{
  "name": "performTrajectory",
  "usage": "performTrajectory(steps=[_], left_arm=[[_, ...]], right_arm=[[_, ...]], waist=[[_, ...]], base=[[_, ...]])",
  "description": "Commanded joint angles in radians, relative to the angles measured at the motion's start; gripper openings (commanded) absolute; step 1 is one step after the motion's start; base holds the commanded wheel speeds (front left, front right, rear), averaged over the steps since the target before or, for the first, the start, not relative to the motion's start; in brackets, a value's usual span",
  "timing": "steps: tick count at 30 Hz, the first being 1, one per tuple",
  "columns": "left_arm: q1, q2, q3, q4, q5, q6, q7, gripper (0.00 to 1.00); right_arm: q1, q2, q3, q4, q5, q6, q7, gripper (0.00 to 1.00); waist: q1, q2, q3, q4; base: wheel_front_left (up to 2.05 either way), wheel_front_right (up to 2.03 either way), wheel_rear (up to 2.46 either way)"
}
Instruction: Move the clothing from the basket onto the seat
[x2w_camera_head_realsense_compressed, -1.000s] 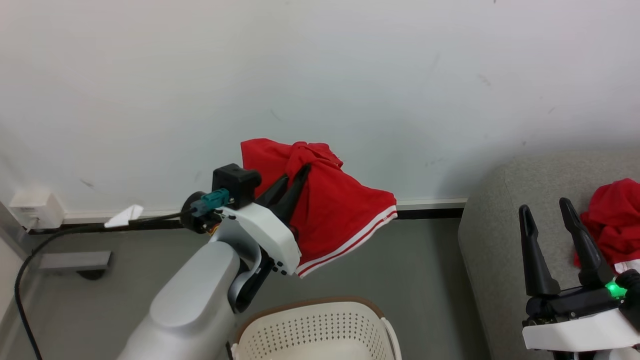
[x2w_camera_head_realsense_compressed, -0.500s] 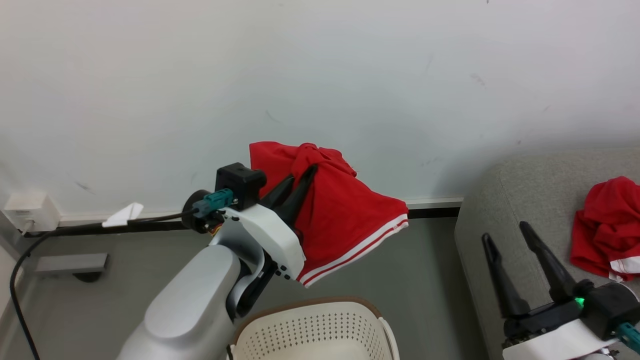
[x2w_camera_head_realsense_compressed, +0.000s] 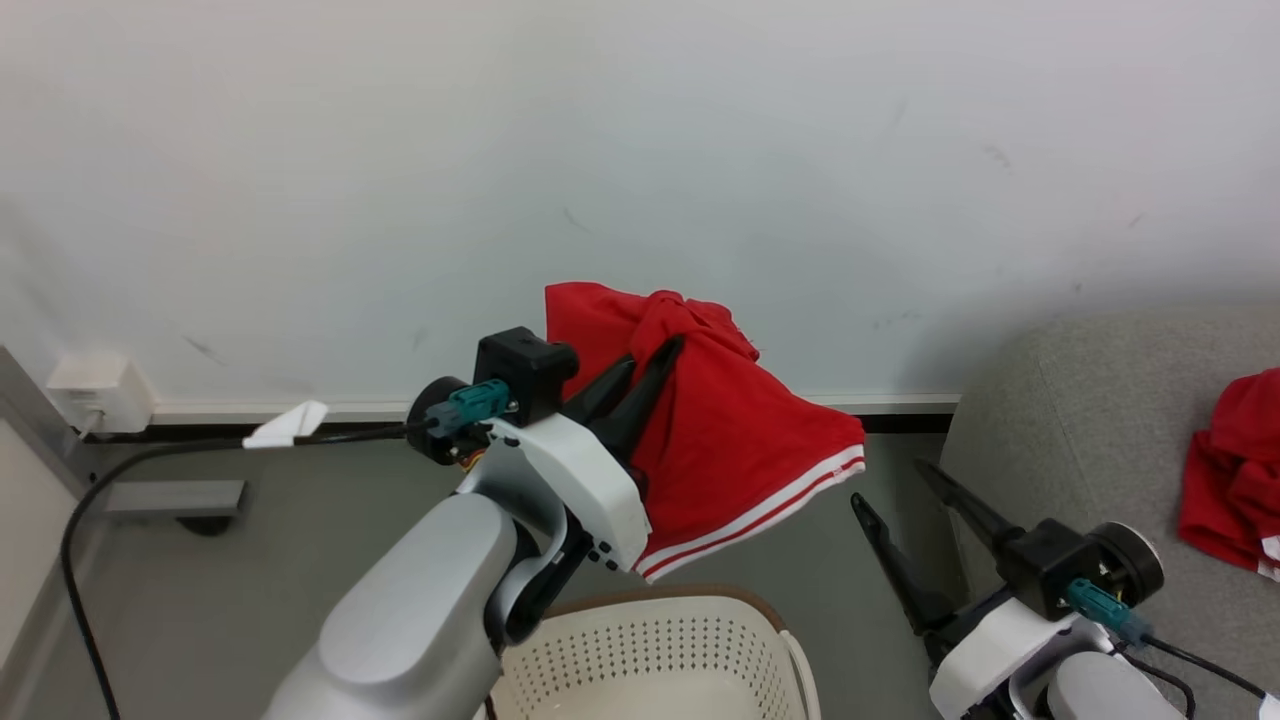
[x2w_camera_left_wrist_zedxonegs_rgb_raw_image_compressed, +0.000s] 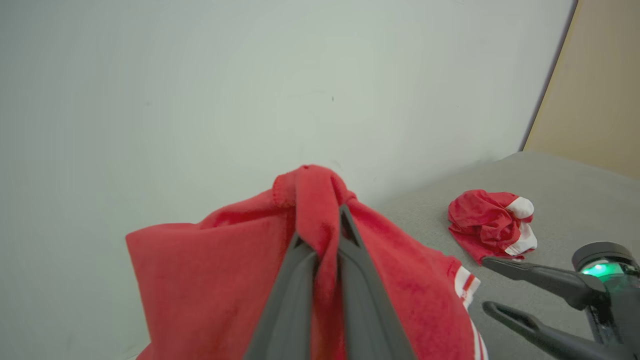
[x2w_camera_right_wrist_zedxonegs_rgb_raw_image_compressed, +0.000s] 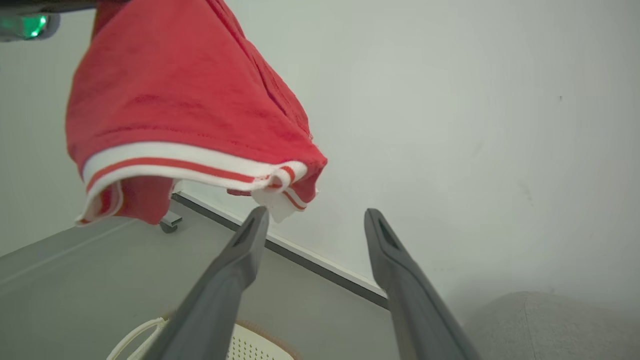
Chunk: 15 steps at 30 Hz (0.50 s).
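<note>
My left gripper (x2w_camera_head_realsense_compressed: 655, 352) is shut on a red garment with white stripes (x2w_camera_head_realsense_compressed: 740, 440), which hangs in the air above the cream basket (x2w_camera_head_realsense_compressed: 660, 598). In the left wrist view the cloth (x2w_camera_left_wrist_zedxonegs_rgb_raw_image_compressed: 225, 260) bunches between the closed fingers of that gripper (x2w_camera_left_wrist_zedxonegs_rgb_raw_image_compressed: 322, 225). My right gripper (x2w_camera_head_realsense_compressed: 887, 482) stands open and holds nothing, low between basket and grey seat (x2w_camera_head_realsense_compressed: 1090, 430). In its own view the right gripper (x2w_camera_right_wrist_zedxonegs_rgb_raw_image_compressed: 316, 212) points just under the garment's striped hem (x2w_camera_right_wrist_zedxonegs_rgb_raw_image_compressed: 175, 110). A second red piece of clothing (x2w_camera_head_realsense_compressed: 1235, 480) lies crumpled on the seat (x2w_camera_left_wrist_zedxonegs_rgb_raw_image_compressed: 565, 200).
A white wall stands close behind, with a baseboard along the grey floor. A socket box (x2w_camera_head_realsense_compressed: 95, 392) and a black cable (x2w_camera_head_realsense_compressed: 70, 540) sit at the left. A beige panel (x2w_camera_left_wrist_zedxonegs_rgb_raw_image_compressed: 595, 90) rises beyond the seat. The basket (x2w_camera_right_wrist_zedxonegs_rgb_raw_image_compressed: 250, 345) lies below my left gripper.
The head camera has shifted. My right gripper has swung down and left from over the seat to beside the basket, still open. The left gripper keeps its hold on the garment.
</note>
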<state>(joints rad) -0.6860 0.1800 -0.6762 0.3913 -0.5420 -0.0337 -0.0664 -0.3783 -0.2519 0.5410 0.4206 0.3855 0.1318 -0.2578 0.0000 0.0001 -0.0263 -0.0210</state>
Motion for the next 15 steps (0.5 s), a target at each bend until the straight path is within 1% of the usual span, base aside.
performTrajectory(steps=[1, 5, 8, 11, 15], left_arm=[[-0.004, -0.002, -0.002, -0.007, -0.011, -0.001, 0.003, 0.00], [-0.008, -0.018, -0.021, -0.022, -0.013, -0.009, 0.013, 0.00], [-0.009, -0.031, -0.035, -0.030, -0.015, -0.017, 0.021, 0.00], [-0.011, -0.045, -0.050, -0.036, -0.023, -0.025, 0.029, 0.00], [-0.018, -0.061, -0.071, -0.034, -0.027, -0.036, 0.036, 0.00]], right_arm=[[-0.032, -0.002, 0.023, 0.035, 0.000, -0.002, -0.006, 1.00], [-0.113, 0.002, 0.093, 0.126, 0.026, -0.002, -0.008, 1.00], [-0.167, 0.009, 0.122, 0.170, 0.052, -0.002, -0.008, 1.00], [-0.204, 0.014, 0.154, 0.188, 0.080, -0.002, -0.007, 1.00], [-0.239, 0.002, 0.209, 0.196, 0.108, -0.002, -0.007, 1.00]], waist=[[0.0000, -0.0001, 0.003, 0.009], [0.0000, -0.0001, 0.008, 0.027], [0.0000, -0.0001, 0.011, 0.044], [0.0000, -0.0001, 0.013, 0.065], [0.0000, -0.0001, 0.013, 0.100]], base=[[0.00, 0.00, 0.00], [0.00, 0.00, 0.00], [0.00, 0.00, 0.00], [0.00, 0.00, 0.00], [0.00, 0.00, 0.00]])
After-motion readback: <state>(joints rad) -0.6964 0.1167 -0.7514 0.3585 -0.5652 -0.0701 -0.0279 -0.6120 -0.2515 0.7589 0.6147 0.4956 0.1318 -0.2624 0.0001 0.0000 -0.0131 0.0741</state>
